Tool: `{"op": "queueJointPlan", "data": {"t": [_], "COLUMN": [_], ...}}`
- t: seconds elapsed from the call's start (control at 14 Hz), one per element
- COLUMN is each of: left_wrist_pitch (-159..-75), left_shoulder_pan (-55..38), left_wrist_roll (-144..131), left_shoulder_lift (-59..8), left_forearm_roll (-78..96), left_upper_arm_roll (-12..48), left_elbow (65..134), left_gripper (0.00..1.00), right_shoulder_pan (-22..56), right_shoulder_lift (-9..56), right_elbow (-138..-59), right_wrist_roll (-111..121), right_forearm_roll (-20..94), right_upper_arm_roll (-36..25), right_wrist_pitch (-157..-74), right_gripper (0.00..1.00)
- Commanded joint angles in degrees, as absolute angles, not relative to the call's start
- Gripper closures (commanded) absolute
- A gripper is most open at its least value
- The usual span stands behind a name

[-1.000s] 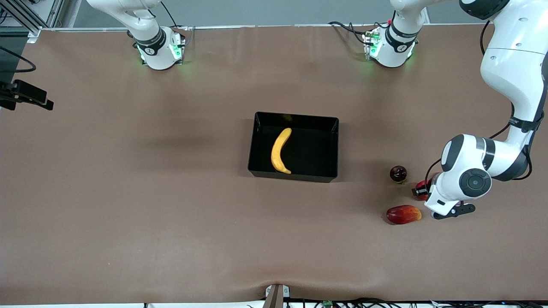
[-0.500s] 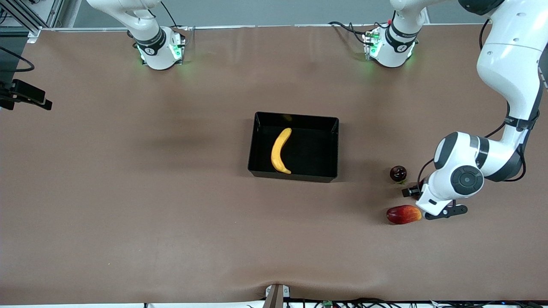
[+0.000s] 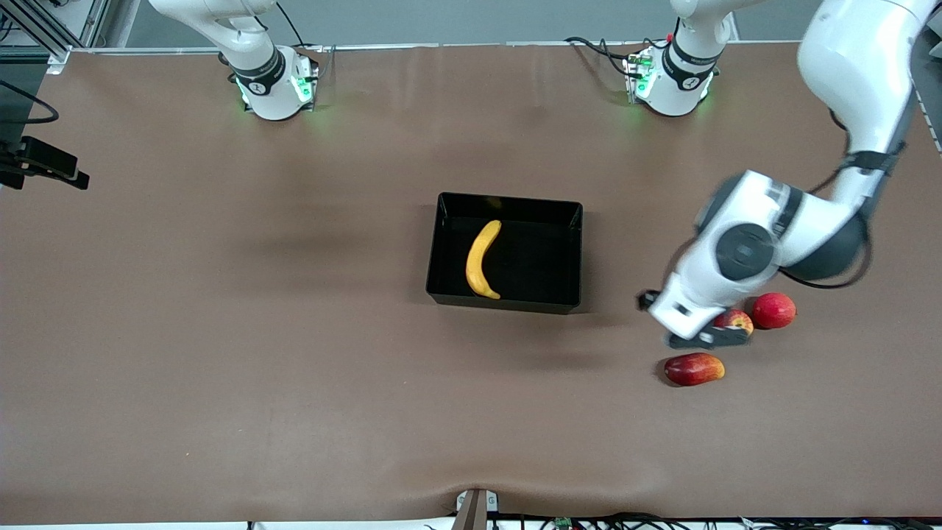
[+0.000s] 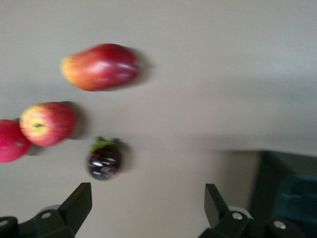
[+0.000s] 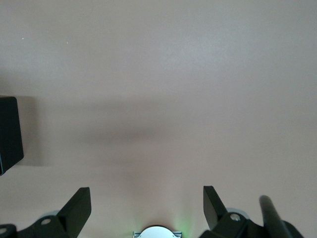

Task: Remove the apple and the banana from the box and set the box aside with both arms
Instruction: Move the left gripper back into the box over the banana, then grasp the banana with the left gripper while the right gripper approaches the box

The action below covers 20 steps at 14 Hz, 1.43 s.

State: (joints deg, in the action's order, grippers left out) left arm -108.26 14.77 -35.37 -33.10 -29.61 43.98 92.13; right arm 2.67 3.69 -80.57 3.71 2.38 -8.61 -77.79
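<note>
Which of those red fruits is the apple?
Find the black box mid-table, then look toward the left arm's end, where the open left end effector hovers by some fruits. The apple lies beside a plain red fruit, farther from the camera than the oblong mango; only it is round with yellow streaks.

A brown counter (image 3: 294,331) carries the strays. An oblong red-and-yellow mango (image 3: 694,369) (image 4: 100,66) lies on its side at about 8 o'clock from a plain pink-red round fruit (image 3: 773,311) (image 4: 10,141), apart from it. A small dark glossy fruit with a green cap (image 4: 104,162) sits near both, touching neither. A black clamp-like device (image 3: 44,163) juts in at the counter's 10 o'clock edge.
</note>
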Motion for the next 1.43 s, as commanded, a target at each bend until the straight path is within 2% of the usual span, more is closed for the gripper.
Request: {"op": "queueJointPlan", "data": {"t": [0.0, 0.21, 0.43, 0.79, 1.29, 1.36], "left_wrist_pitch": [-108.2, -110.4, -119.2, -128.6, -133.0, -133.1], "left_shoulder_pan": [6.9, -1.1, -5.9, -18.3, -23.0, -23.3], "left_wrist_roll": [-37.9, -43.3, -43.7, -48.0, -50.2, -50.2], "left_shoulder_lift": [-34.8, -38.7, -42.4, -45.7, -49.2, -49.4], "left_forearm_roll": [-29.7, -29.7, -30.0, -29.3, -29.6, -29.7], "left_upper_arm_roll": [43.9, 43.8, 42.9, 32.7, 29.3, 29.1], "left_elbow": [91.2, 88.6, 88.7, 88.5, 88.5, 88.5], "left_gripper": [0.0, 0.0, 0.0, 0.0, 0.0, 0.08], "right_shoulder_pan": [1.6, 1.4, 1.3, 1.3, 1.3, 1.3], "right_shoulder_lift": [3.6, 3.7, 3.7, 3.7, 4.0, 4.1], "right_elbow": [-80.0, -80.0, -80.0, -80.0, -79.9, -79.9], "right_wrist_roll": [3.6, 3.6, 3.7, 3.7, 4.1, 4.1], "right_forearm_roll": [3.2, 3.2, 3.2, 3.3, 3.3, 3.3], "right_upper_arm_roll": [-8.0, -8.1, -8.1, -8.1, -8.1, -8.1], "right_wrist_pitch": [-77.3, -77.3, -77.3, -77.3, -77.4, -77.3], "right_gripper": [0.0, 0.0, 0.0, 0.0, 0.0, 0.0]}}
